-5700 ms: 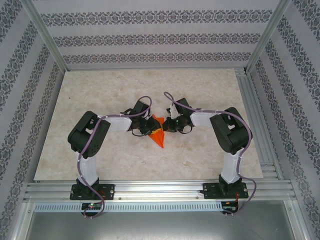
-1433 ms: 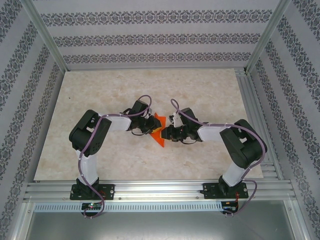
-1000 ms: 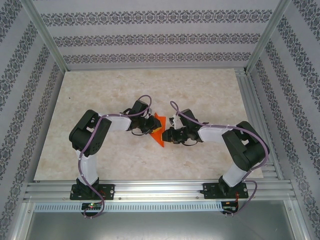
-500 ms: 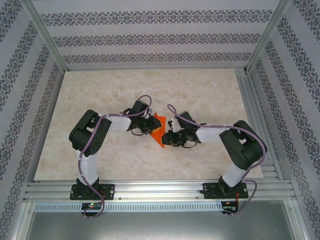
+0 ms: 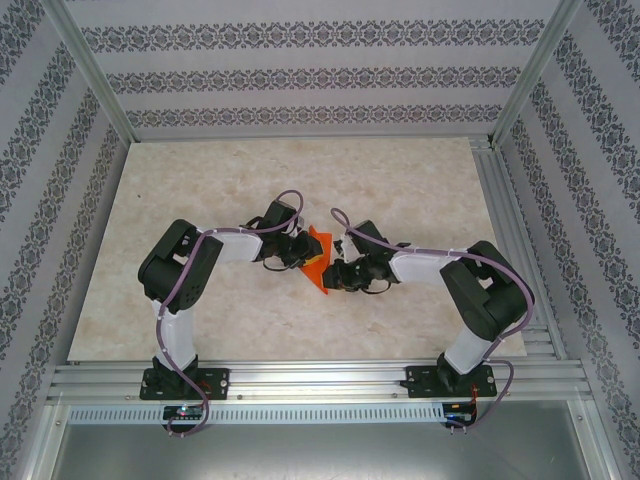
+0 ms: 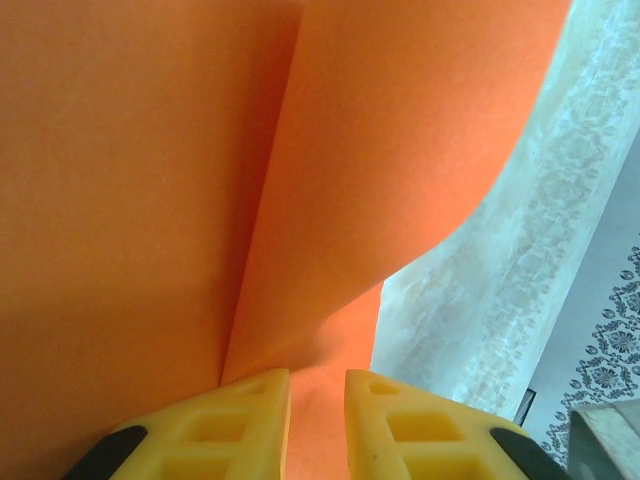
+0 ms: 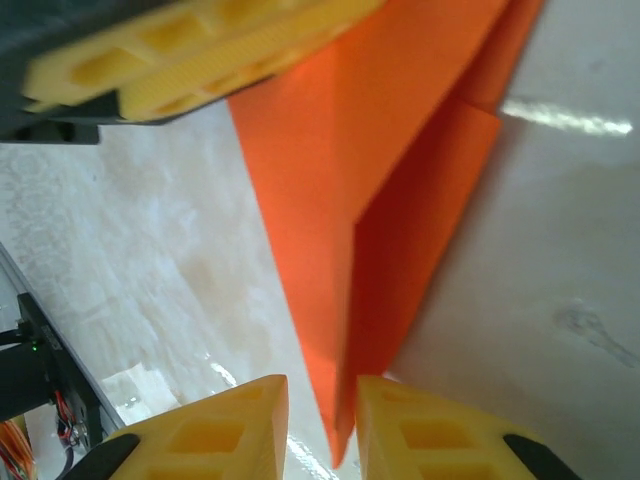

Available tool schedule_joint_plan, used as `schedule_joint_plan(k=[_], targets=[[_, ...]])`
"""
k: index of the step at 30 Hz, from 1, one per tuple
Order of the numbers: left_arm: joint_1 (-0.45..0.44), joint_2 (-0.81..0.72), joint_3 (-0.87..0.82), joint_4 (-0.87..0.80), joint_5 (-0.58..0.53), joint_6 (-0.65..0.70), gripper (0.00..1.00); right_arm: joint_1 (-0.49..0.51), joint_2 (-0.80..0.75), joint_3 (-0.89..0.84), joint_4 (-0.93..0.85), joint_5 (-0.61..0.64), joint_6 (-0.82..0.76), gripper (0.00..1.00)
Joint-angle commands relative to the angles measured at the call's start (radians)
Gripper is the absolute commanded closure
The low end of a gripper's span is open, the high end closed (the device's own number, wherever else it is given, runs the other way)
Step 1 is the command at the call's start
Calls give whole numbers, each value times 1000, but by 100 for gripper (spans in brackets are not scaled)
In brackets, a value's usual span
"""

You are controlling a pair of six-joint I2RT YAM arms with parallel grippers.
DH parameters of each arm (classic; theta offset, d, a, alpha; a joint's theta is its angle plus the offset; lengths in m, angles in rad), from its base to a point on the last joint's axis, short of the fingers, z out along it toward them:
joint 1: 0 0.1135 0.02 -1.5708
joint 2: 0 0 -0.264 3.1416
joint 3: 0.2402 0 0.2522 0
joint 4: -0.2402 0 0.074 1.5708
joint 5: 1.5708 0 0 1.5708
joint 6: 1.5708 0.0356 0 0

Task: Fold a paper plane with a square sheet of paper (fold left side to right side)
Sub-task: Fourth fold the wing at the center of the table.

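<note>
Beige, marble-patterned worktop (image 5: 200, 180), glossy, boxed in by walls (image 5: 300, 75) papered in grey ornamental bands and by a silver metal frame (image 5: 95, 85) at the corners. Slotted rail (image 5: 320, 378) along the near edge, carrying both bases.

Left arm (image 5: 185, 270) up from its base, elbow folded outward, forearm stretched inward toward the centre. Right arm (image 5: 480, 290) mirrored, elbow out, forearm reaching inward and low. Wrists almost meeting.

Orange paper plane (image 5: 317, 262) between the two wrists, near the worktop's centre, broad end away from the bases, nose pointing toward the near edge. Left fingers (image 6: 230, 415) part open on the paper plane at its broad end, folded sheet running down into the narrow slot between them. Right fingers (image 7: 220, 430) drawn close on either side of the nose tip, tip inside the narrow gap; pinching or merely flanking, cannot tell. Centre crease sharp, a second flap showing beneath the upper one.

Wide open margin of worktop to the far side, left and right of the plane; narrower band between nose and rail.
</note>
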Motion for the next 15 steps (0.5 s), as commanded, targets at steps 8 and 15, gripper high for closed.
schedule_joint_plan(k=[8,15], targets=[[19,45,-46,-54,-90,-5,76,19,40,58,-26,26,-30,78],[19,47,-46,-51,-91,-6,76,50,60,71,-66,50,-48,87]])
